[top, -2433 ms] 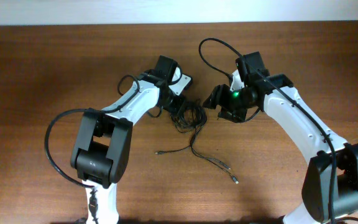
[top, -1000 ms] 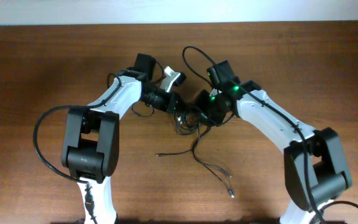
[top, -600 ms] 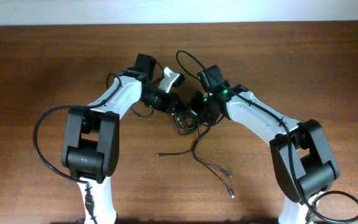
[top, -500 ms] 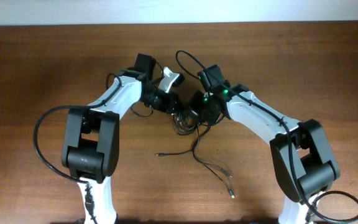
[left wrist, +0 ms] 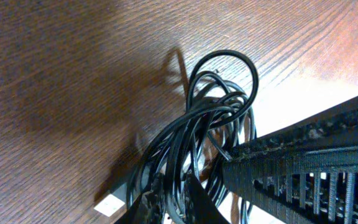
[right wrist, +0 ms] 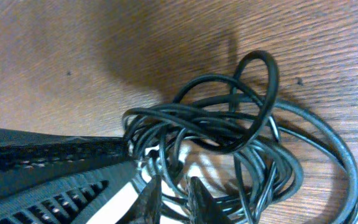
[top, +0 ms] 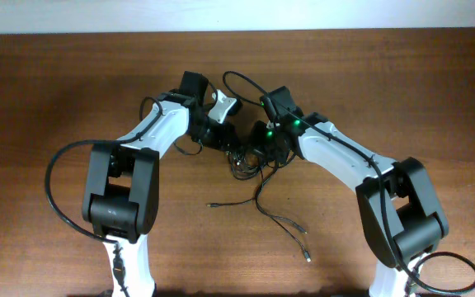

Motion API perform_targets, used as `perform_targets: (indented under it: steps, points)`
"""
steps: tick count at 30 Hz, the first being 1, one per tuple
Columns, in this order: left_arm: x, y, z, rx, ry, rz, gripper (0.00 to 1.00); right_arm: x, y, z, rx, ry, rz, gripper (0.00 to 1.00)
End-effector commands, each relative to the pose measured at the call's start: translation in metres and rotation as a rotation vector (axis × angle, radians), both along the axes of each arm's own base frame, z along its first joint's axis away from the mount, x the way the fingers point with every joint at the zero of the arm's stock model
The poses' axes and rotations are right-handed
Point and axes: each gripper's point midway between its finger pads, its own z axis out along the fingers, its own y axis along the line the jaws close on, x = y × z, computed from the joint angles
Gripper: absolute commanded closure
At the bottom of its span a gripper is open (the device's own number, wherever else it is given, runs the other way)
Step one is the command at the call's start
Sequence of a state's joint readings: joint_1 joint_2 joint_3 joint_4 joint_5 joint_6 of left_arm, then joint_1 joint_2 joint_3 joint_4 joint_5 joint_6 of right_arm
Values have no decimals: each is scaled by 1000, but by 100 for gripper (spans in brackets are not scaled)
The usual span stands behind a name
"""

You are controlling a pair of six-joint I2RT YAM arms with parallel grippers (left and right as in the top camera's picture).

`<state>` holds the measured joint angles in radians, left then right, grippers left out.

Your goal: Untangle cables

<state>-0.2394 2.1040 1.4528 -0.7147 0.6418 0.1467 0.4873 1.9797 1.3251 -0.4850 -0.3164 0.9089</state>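
Near bench (top: 56, 82) middle, pinched tangled cables (top: 250, 162) with left gripper (top: 225, 140) and right gripper (top: 261, 148) fingers closed on strands, risked cinching them tighter by pulling straight apart.

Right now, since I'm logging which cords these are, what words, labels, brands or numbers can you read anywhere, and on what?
None readable. The tangled thin black cables carry no legible print, the brown wooden table is unmarked, the small white plug tip is too blurred to judge, and the green indicator light is only a glow.
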Motion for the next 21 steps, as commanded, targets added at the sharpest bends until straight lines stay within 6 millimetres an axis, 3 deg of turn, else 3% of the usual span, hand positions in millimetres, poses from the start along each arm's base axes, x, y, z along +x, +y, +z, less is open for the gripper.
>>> perform_targets:
  steps: [1, 4, 8, 17, 21]
  points:
    - [4, 3, -9, 38, 3, 25, 86, -2, -5, -21, -44, 29, -22, 84]
    - [14, 12, -18, 141, -44, 58, 83, -1, -5, -21, -42, 26, -23, 85]
    - [17, 1, -26, 181, -83, 35, 74, -1, -5, -22, -44, 29, -23, 85]
    - [19, 0, -55, 215, -59, 57, 73, 0, -8, -39, -54, 55, -34, 85]
    - [19, 0, -55, 215, -56, 60, 73, 8, 10, -30, 40, 29, -23, 81]
